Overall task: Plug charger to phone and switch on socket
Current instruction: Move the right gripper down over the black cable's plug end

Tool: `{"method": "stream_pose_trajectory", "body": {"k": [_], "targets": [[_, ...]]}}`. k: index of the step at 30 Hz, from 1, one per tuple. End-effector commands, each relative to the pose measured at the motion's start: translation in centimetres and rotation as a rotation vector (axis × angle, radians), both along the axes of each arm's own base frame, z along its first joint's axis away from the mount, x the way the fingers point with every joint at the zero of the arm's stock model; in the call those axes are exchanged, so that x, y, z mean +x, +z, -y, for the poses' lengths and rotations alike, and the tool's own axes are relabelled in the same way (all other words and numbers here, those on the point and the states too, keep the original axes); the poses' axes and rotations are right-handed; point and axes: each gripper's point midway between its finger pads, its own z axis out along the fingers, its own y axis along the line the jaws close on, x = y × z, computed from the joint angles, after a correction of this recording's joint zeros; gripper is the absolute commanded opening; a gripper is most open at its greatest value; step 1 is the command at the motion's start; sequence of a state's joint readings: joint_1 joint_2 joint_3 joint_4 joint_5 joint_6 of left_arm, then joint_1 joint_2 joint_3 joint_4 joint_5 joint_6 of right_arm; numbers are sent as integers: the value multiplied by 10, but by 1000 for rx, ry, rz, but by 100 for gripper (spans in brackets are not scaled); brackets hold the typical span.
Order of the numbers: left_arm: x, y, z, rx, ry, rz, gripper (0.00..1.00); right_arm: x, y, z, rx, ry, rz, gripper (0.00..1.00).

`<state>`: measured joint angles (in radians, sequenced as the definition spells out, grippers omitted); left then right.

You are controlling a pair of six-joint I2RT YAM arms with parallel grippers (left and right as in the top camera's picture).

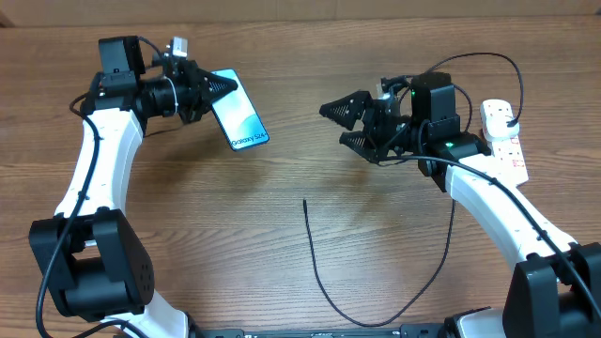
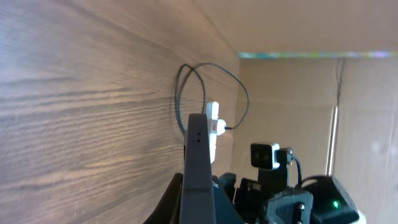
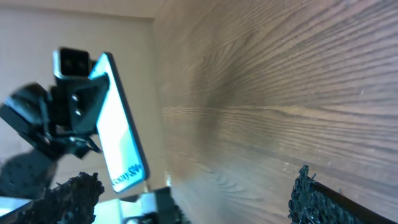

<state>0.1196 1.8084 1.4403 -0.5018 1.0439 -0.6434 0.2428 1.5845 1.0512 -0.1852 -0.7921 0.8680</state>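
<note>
The phone (image 1: 240, 115), blue-teal screen lit, is held off the table by my left gripper (image 1: 219, 88), which is shut on its far end. It shows edge-on in the left wrist view (image 2: 199, 163) and face-on in the right wrist view (image 3: 118, 134). My right gripper (image 1: 340, 124) is open and empty in the air, right of the phone, its fingers pointing toward it. The charger's black cable (image 1: 317, 268) lies on the table in front, its tip (image 1: 305, 201) free, and loops right to the socket. The white socket (image 1: 504, 141) lies at the far right with a white plug (image 1: 508, 120) on it.
The wooden table (image 1: 188, 235) spreads under both arms. The socket (image 2: 212, 119) and cable loops (image 2: 205, 71) show small in the left wrist view, behind the phone's edge. A cardboard wall (image 2: 292, 93) stands behind the table.
</note>
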Motion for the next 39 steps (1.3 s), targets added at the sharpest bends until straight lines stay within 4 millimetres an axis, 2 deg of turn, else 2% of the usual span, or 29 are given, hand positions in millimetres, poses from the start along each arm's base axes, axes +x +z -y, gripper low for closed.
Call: {"method": "stream_pose_trajectory", "body": {"k": [1,5,13,17,26,33,39], "targets": [[-7,26,5,-29,-70,119,4,3,6,1,-52,48,122,100],[-2,28,1,-24,-53,135,4,0,-13,4,-195,32,110,99],[0,27,-8,-32,-20,109,4,-6,-20,-4,-427,8,116,99],[1,27,-9,-30,-16,109,4,-18,-31,-8,-509,21,103,100],[5,22,-13,2,14,104,4,-46,-57,-2,-767,31,80,100],[5,22,-16,3,19,104,4,-61,-69,-11,-831,76,78,99],[7,22,-24,3,39,103,4,-72,-100,-25,-876,145,28,100]]}}
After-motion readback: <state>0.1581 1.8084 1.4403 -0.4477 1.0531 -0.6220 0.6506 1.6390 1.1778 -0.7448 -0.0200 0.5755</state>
